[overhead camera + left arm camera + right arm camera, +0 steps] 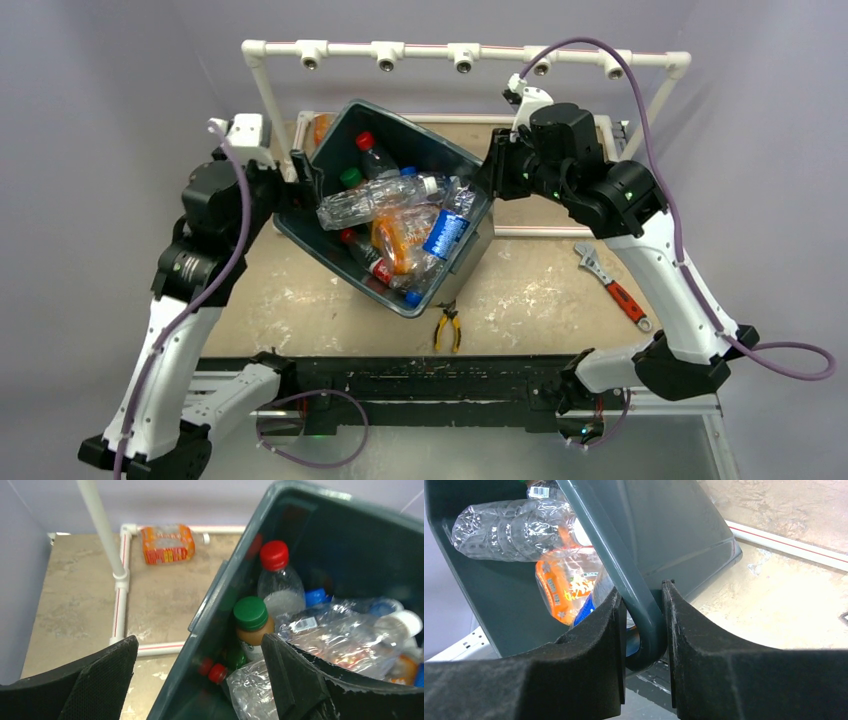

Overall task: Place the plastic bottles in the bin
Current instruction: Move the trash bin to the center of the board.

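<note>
Bin (684, 525) rim is pinched in your right gripper (642, 597), probably for steadying; left gripper (200, 645) jaws stand apart.

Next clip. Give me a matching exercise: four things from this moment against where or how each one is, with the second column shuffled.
1 left gripper
2 right gripper
3 pliers
4 orange bottle

A clamped on the bin rim
B lying on the table, far side of the bin
C open, fingers astride the bin wall
D on the table, near side of the bin

Pairs: 1-C, 2-A, 3-D, 4-B
</note>
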